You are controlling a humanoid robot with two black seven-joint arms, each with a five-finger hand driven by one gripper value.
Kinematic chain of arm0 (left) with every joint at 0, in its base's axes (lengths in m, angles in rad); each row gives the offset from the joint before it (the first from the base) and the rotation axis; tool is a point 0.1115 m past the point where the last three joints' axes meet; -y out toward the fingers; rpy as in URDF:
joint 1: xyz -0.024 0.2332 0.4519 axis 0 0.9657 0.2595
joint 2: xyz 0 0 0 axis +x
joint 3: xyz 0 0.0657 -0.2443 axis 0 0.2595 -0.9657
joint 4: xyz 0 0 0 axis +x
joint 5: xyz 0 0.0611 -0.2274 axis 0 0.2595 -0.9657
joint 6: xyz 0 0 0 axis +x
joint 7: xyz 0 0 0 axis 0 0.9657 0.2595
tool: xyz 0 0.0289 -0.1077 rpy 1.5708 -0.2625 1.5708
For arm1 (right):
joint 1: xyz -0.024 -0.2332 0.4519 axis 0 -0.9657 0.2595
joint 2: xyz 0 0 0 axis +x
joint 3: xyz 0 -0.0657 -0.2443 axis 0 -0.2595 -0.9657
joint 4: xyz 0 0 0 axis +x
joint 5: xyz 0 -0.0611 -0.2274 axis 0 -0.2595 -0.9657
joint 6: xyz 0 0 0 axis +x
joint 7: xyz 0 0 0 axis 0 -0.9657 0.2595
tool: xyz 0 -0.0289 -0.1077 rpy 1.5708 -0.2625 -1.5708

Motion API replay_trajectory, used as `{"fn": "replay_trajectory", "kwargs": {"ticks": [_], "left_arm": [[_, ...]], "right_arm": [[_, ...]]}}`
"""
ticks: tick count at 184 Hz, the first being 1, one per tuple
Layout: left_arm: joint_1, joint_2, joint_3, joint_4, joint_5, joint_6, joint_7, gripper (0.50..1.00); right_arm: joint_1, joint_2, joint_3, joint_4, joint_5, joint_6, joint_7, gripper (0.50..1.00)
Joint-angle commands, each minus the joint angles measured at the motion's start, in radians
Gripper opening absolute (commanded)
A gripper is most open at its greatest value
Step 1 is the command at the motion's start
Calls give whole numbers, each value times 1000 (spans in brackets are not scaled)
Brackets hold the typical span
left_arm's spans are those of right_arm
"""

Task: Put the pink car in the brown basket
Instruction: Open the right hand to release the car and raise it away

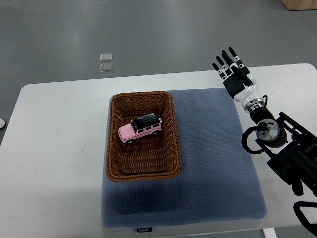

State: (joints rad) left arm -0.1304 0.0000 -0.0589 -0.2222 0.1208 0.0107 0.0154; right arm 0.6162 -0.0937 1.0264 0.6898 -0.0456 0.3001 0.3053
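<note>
One pink car (140, 128) inside brown basket (112, 141)

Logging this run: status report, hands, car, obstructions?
Right hand open, fingers spread, clear of brown basket. Left hand out of view. Pink car upright inside basket. Nothing blocking.

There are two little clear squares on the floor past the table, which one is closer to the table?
The lower square in the picture, just beyond the white table; the other square lies right behind it, farther off.
</note>
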Motion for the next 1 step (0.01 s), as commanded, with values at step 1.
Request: {"fn": "replay_trajectory", "kwargs": {"ticks": [1], "left_arm": [[0,0,1,0,-1,0,0,1000]], "right_arm": [[0,0,-5,-1,-4,1,0,909]]}}
